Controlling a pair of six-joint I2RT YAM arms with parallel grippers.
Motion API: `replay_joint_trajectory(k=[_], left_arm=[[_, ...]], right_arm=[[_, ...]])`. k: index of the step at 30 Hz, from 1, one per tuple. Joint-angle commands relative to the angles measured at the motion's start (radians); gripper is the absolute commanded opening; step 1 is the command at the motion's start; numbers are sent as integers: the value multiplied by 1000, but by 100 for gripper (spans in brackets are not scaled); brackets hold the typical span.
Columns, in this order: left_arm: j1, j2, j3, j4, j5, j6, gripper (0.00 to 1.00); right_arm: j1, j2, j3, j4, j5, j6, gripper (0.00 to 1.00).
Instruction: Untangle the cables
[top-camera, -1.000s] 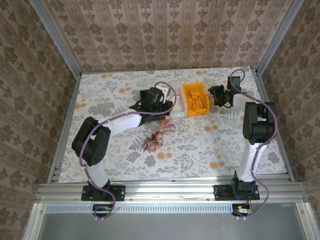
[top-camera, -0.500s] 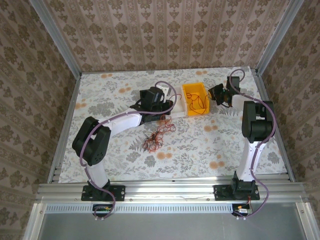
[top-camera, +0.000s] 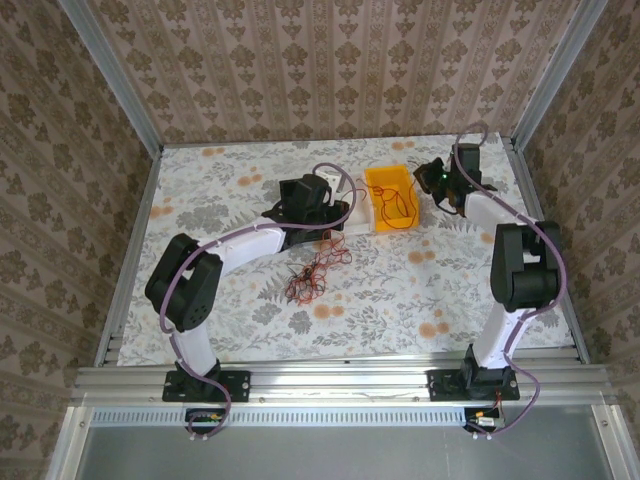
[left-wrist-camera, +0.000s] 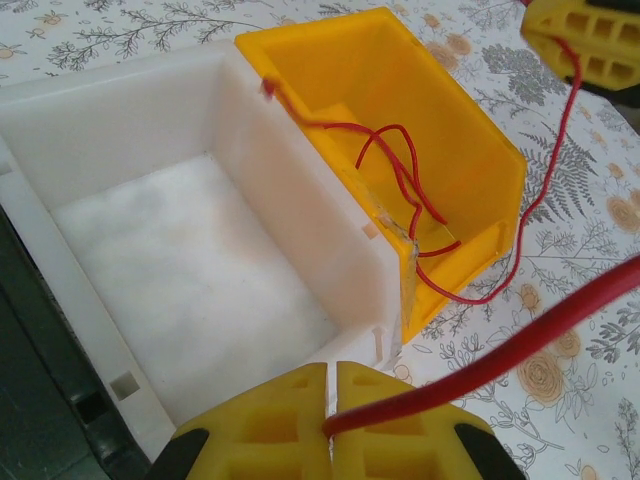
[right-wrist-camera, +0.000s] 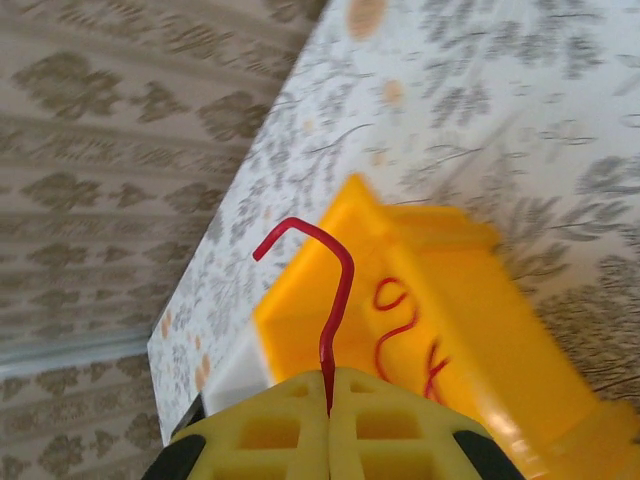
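The cables lie as a loose red tangle on the table in front of the bins. My left gripper hangs over the near corner of the white bin, shut on a red wire that runs off to the right. My right gripper is shut on another red wire, whose bent end sticks up past the fingertips. It hovers by the far right side of the yellow bin. More red wire lies curled inside that bin.
White bin and yellow bin stand side by side at the back middle of the floral table. Aluminium rails edge the table. Wallpapered walls close in on three sides.
My right gripper has shut on a red wire and lifted back from the yellow bin's right side, the arm stretching out. The left arm has stayed put.
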Motion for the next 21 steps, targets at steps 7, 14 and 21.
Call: replay_joint_trajectory(k=[7,14,21], left_arm=[[-10,0,-6,13,-2,15,0],[-12,-5,-12,10,-10,19,0],[-10,4,-4,7,-5,21,0]], right_arm=[[82,6,-25,177,98,-91,5],[90,42,93,176,122,-137,5],[97,66,127,132,127,-186,5]])
